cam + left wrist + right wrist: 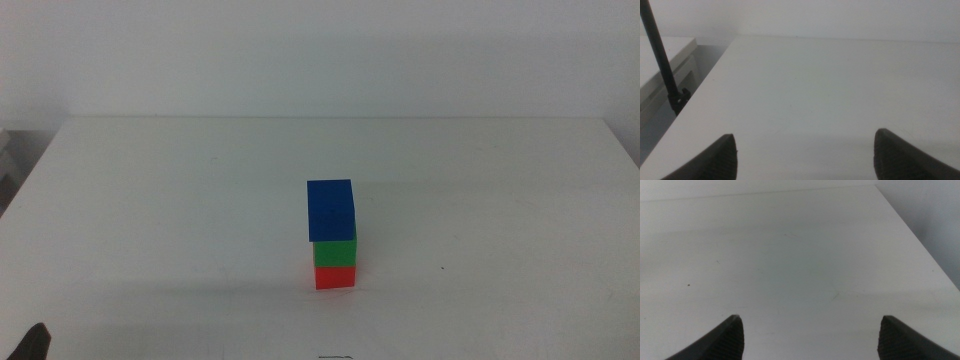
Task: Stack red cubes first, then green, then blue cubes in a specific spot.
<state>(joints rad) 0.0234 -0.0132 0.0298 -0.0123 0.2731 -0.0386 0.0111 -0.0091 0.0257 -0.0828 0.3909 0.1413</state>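
One stack stands near the middle of the white table in the middle view: the red cube at the bottom, the green cube on it, the blue cube on top, sitting slightly off toward the left. No gripper touches the stack. My left gripper is open over bare tabletop, and only a dark tip of it shows at the bottom left corner of the middle view. My right gripper is open too, over bare table, and is out of the middle view. Neither wrist view shows the cubes.
A black pole and a pale side surface stand beyond the table's edge in the left wrist view. The table's far right edge shows in the right wrist view.
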